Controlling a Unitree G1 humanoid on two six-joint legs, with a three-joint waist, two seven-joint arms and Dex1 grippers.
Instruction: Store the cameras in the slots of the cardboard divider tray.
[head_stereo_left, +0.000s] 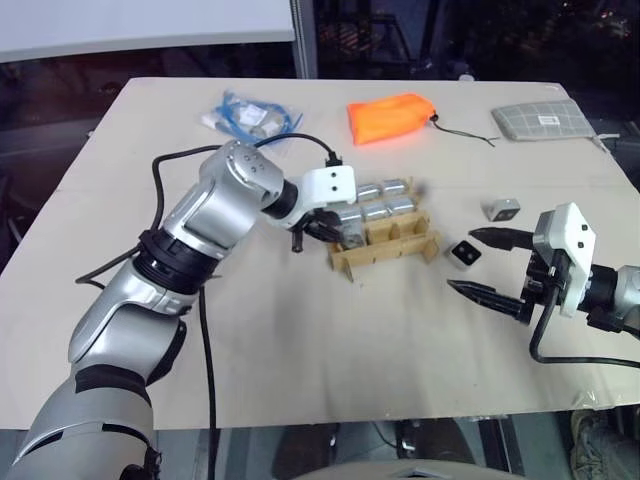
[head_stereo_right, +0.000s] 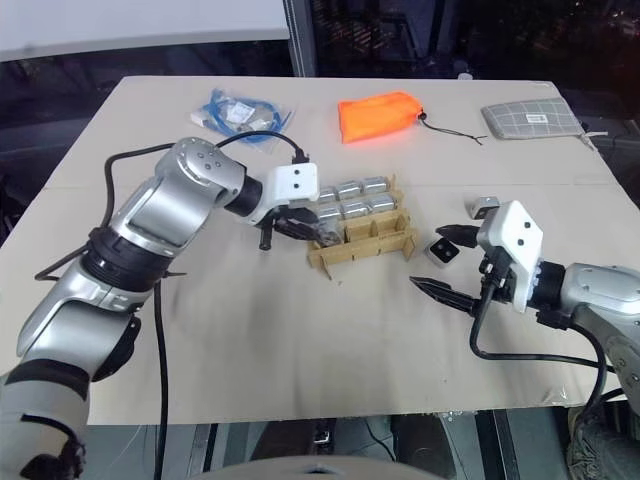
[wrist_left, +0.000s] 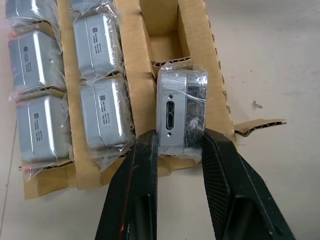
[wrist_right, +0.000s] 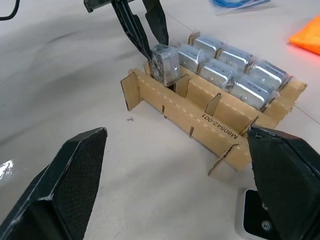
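A: How many cameras can you count?

B: Nine. Six sit in the cardboard divider tray, filling the two rows beyond the left gripper. One more, the wrapped camera, is pinched between that gripper's two black fingers, right over the near corner slot of the tray. The last two lie loose on the table: a white-cased camera between the spread fingers of the right gripper, and a grey camera just past its upper finger.

A: So the right gripper holds nothing?

B: Nothing. Its fingers stand wide apart, and the tray is well ahead of them.

A: What does the tray look like?

B: Brown corrugated cardboard, interlocking strips forming three rows of three slots. The row nearest the right gripper is empty except where the held camera hangs over its end slot.

A: And the cameras themselves?

B: Small silver-grey metal cubes with rounded edges, all but the loose two in crinkled clear film. The held one shows a port on its side and a dark face.

A: Anything else about?

B: Far beyond both grippers: one orange pouch of soft fabric with a cord, one clear bag of blue cable, and one grey gridded pad.
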